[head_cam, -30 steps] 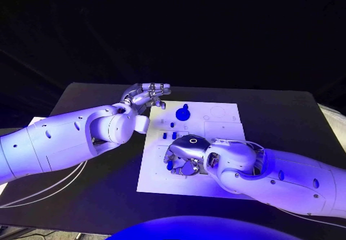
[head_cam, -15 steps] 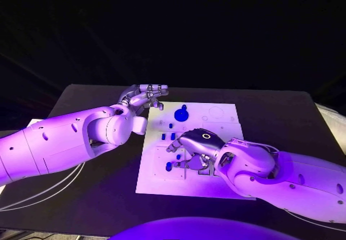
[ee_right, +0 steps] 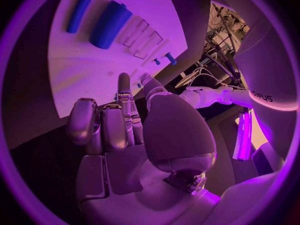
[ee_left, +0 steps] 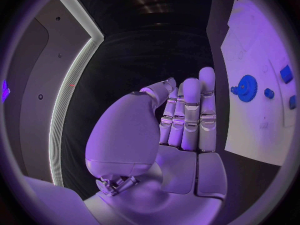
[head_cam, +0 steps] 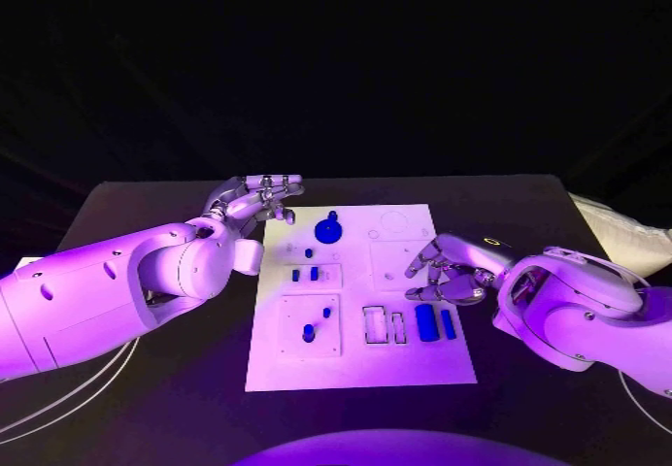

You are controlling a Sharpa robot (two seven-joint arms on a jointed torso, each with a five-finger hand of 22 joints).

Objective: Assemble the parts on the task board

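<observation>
The white rectangular task board [head_cam: 361, 374] is lying in the middle of the black table [head_cam: 546, 388], and we are starting at our right silver many-fingered hand [head_cam: 451, 275], which is hovering just at the board's right edge with its fingers loosely curled and apart, holding nothing; the right wrist view is showing the same hand [ee_right: 119, 130] empty above the board's rim. Just beside it on the board, two blue bar-shaped parts, a wide blue bar [head_cam: 425, 322] and a narrower blue bar [head_cam: 449, 323], are lying side by side next to a pair of empty rectangular slots [head_cam: 384, 325]. Farther toward the board's left side, a small blue peg [head_cam: 308, 333] is resting in a square recessed panel, and two small blue pins [head_cam: 303, 276] are sitting in another panel above it. At the far end, a round blue gear-like disc [head_cam: 328, 231] is lying on the board. Our left silver many-fingered hand [head_cam: 260, 197] is hanging off the board's far left corner with its fingers straight and close together, gripping nothing; in the left wrist view that hand [ee_left: 181, 122] is empty, with the disc [ee_left: 246, 88] lying apart from it.
</observation>
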